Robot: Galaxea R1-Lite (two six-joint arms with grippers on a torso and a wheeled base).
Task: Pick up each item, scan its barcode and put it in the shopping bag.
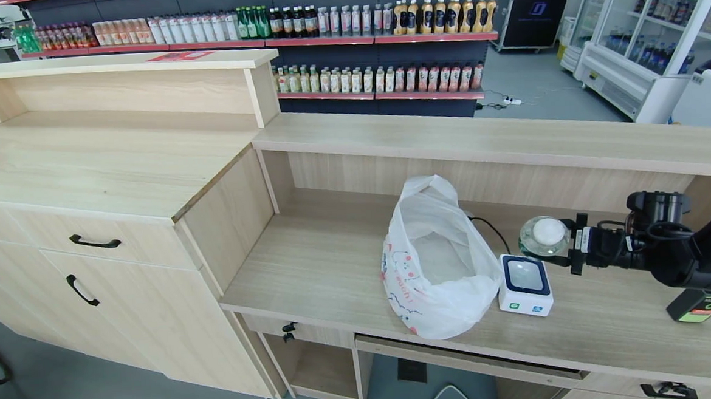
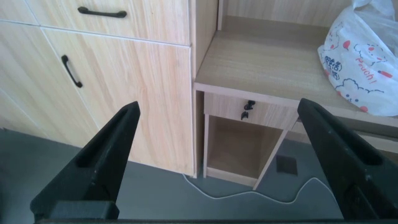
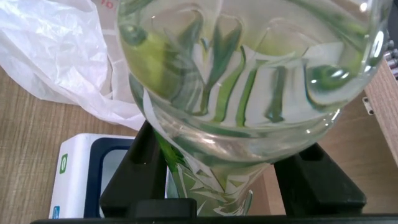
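Wooden counter (image 1: 335, 267) before drink shelves (image 1: 377, 40); right gripper (image 1: 571, 243) clamps bottle (image 1: 543, 236), left gripper (image 2: 217, 109) gapes.

A pale wooden checkout counter (image 1: 310, 269) stands before red-edged shelves (image 1: 377, 39) of bottled drinks; glass-door fridges (image 1: 645, 38) line the right, over grey floor (image 1: 544, 86).

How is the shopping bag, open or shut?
Open. The shopping bag sits on the counter with its mouth gaping wide and its inside showing.
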